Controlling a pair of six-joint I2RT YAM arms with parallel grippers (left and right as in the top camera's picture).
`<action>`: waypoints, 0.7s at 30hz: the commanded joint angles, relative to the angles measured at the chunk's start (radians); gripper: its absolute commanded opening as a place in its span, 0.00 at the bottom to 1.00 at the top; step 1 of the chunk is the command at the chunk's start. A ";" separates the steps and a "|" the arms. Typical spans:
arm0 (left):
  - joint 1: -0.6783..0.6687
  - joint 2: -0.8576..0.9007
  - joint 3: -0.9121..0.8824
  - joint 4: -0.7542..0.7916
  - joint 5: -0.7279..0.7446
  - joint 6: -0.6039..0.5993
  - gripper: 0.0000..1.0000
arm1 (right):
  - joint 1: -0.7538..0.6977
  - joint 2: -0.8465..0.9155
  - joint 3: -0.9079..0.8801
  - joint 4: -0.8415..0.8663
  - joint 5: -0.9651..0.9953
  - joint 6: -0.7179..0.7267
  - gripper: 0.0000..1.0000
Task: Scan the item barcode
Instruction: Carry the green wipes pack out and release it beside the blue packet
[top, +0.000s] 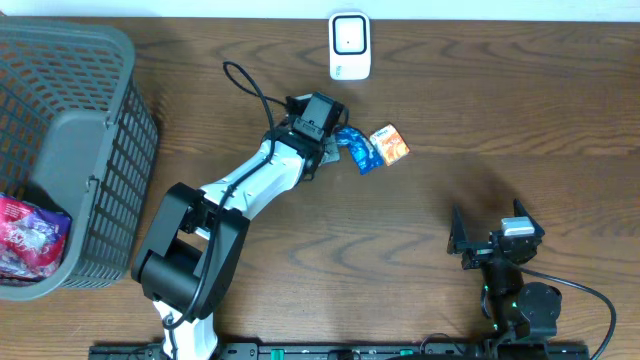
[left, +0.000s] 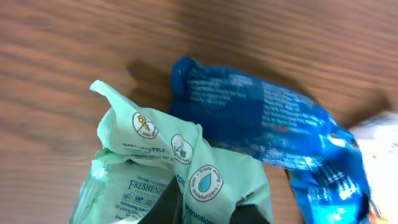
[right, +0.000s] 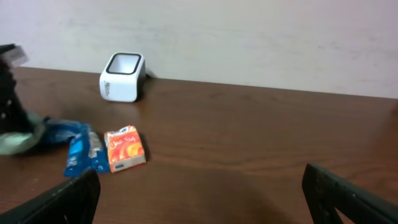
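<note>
Left tool (left: 208, 214) clamped on green pack (left: 180, 168) beside blue pack (left: 267, 118), right tool (top: 492, 243) spread wide, idle: lift clear, face barcode (not in view) squarely at scanner (top: 350, 46), hold steady.

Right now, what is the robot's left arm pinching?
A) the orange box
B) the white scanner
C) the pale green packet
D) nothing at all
C: the left wrist view shows the left end effector shut on the pale green packet, while the orange box lies untouched.
</note>
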 joint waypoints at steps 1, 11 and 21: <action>0.002 0.013 0.008 0.027 0.116 0.091 0.17 | 0.006 -0.005 -0.002 -0.004 0.001 -0.012 0.99; 0.003 -0.049 0.008 0.027 -0.001 0.341 0.53 | 0.006 -0.005 -0.002 -0.004 0.001 -0.012 0.99; 0.055 -0.297 0.008 0.011 -0.175 0.342 0.76 | 0.006 -0.005 -0.002 -0.004 0.001 -0.012 0.99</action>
